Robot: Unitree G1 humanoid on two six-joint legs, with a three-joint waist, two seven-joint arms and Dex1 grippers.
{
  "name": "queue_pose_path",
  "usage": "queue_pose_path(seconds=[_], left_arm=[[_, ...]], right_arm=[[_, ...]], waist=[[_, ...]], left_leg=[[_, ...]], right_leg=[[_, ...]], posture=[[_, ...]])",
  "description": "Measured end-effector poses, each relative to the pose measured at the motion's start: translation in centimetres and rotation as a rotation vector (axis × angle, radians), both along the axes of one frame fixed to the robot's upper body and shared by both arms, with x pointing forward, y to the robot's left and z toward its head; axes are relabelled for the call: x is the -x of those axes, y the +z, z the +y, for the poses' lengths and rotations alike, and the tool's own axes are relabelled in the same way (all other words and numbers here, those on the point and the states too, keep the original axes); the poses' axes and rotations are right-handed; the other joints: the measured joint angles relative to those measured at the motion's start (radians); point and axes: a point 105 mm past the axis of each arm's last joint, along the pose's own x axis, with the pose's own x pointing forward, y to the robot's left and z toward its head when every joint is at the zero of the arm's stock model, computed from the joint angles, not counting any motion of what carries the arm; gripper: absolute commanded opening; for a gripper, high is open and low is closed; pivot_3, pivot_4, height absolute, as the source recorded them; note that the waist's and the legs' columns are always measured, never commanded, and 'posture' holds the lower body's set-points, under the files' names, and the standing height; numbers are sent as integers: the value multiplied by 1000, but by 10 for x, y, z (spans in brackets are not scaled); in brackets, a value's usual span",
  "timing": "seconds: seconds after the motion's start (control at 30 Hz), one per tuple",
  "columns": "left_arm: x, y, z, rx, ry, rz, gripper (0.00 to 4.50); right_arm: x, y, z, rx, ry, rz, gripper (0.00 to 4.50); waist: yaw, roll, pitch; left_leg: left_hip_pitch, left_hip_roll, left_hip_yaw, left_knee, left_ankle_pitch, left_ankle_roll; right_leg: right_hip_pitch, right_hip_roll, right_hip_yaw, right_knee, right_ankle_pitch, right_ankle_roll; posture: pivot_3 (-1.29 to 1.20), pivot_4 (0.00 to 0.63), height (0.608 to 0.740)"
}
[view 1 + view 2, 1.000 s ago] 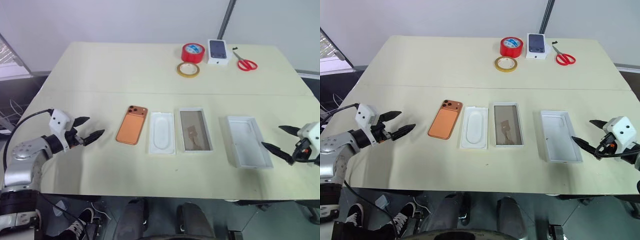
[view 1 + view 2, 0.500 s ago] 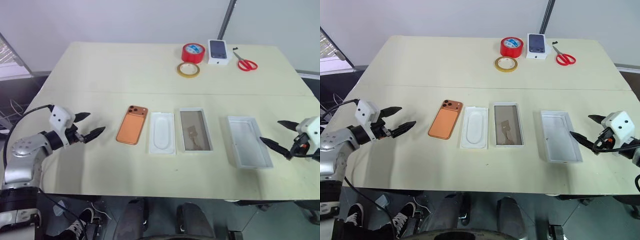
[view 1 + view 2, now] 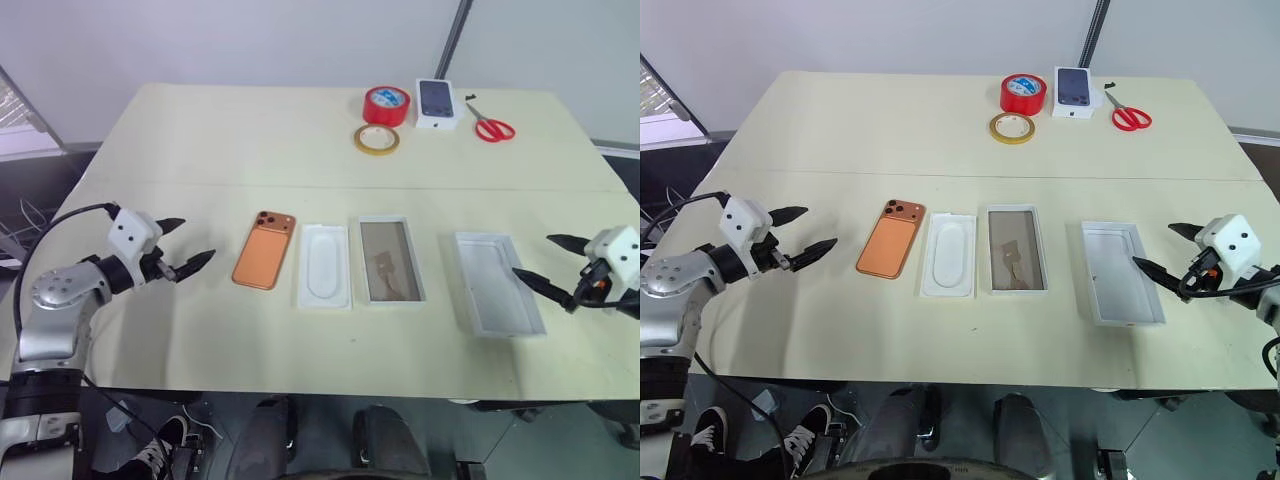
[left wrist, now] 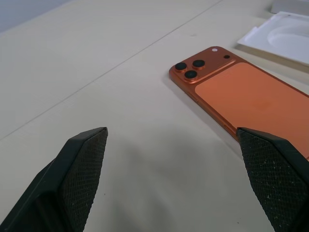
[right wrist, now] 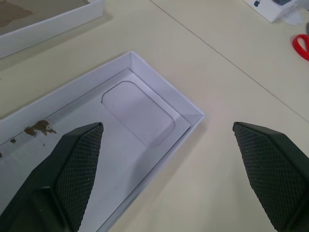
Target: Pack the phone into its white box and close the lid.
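Both arms have crept inward a little since the earlier frames: the left gripper [image 3: 187,263] edging toward the phone, the right gripper [image 3: 1160,268] now reaching the near edge of the lid; nothing on the table [image 3: 250,130] has shifted. Largest first: the lid [image 3: 497,296], a deep all-white shell lying hollow side up, sits directly ahead of the right jaws, which stand wide open and hold nothing, the lower tip just over its rim. Past the lid from those jaws lies the white box [image 3: 390,260] with its brownish floor, then the flat white insert [image 3: 324,265], so box and insert lie between the two sets of jaws. The phone [image 4: 241,104], orange-copper and camera side up, lies flat just ahead of the left jaws, which also gape empty, apart from it. Packing has not begun; the step in hand looks like the approach to the phone. Next, the left jaws would need to close the gap and get a purchase on a thin body lying flush on the table, probably by its long edges. Beyond both jaws, well apart, sit a red tape roll [image 3: 386,105], a yellow tape ring [image 3: 376,139], a small carton [image 3: 436,103] and scissors [image 3: 492,127]. In the left wrist view the phone's far end is cut off; brown specks inside the lid are too small to identify.
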Motion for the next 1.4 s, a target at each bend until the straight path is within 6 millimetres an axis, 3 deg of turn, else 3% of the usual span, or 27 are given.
queue_pose_path(seconds=[0.07,0.13,0.27,0.4,0.5,0.67,0.83,1.1,1.27,1.37,1.4], left_arm=[[0,-1,-2,19,12,40,4461],[2,1,-12,69,-10,99,4461],[11,9,-49,174,-139,222,4461],[10,10,-83,401,-184,375,4461],[14,1,-107,428,-205,469,4461],[16,-24,-127,425,-159,577,4461],[20,-22,-145,486,-177,676,4461],[20,-28,-168,421,-190,769,4461],[16,-28,-175,443,-179,818,4461],[15,-29,-175,442,-171,835,3685],[15,-32,-174,446,-158,851,3160]], right_arm=[[0,-1,5,-6,21,15,4500],[0,2,25,-18,104,32,4500],[6,11,80,-68,312,67,4500],[8,7,113,-84,419,80,4500],[6,9,137,-93,491,60,4500],[0,12,143,-80,483,31,4500],[-2,9,145,-83,469,17,4500],[-3,5,144,-65,449,0,4500],[-4,5,145,-70,439,-13,4500],[-4,3,144,-70,430,-14,4500],[-4,3,144,-71,427,-16,4500]], waist=[[0,0,0],[-1,0,0],[0,0,0],[3,-1,0],[0,0,0],[2,-1,0],[3,-1,0],[2,0,0],[6,0,0],[4,0,0],[3,0,0]], left_leg=[[0,0,0,0,0,0],[0,0,0,0,0,0],[0,0,-1,0,0,0],[0,0,-3,2,0,0],[0,0,-2,3,0,0],[0,0,-2,3,0,0],[0,0,-3,5,0,0],[1,0,-3,6,0,0],[5,0,-3,5,0,0],[5,-1,-3,5,0,0],[5,-1,-3,5,0,0]], right_leg=[[0,0,0,0,0,0],[0,0,0,0,0,0],[1,0,0,0,0,0],[2,0,-1,0,0,0],[2,2,0,0,0,0],[2,3,0,0,0,0],[4,3,-1,0,0,0],[5,3,-1,0,0,0],[9,3,-1,-1,0,0],[10,3,-1,-2,0,0],[10,3,0,-2,0,0]], posture=[[0,150,728],[0,150,728],[0,150,728],[0,150,728],[0,150,728],[0,150,728],[0,150,728],[0,150,728],[0,150,728],[0,150,728],[0,150,728]])
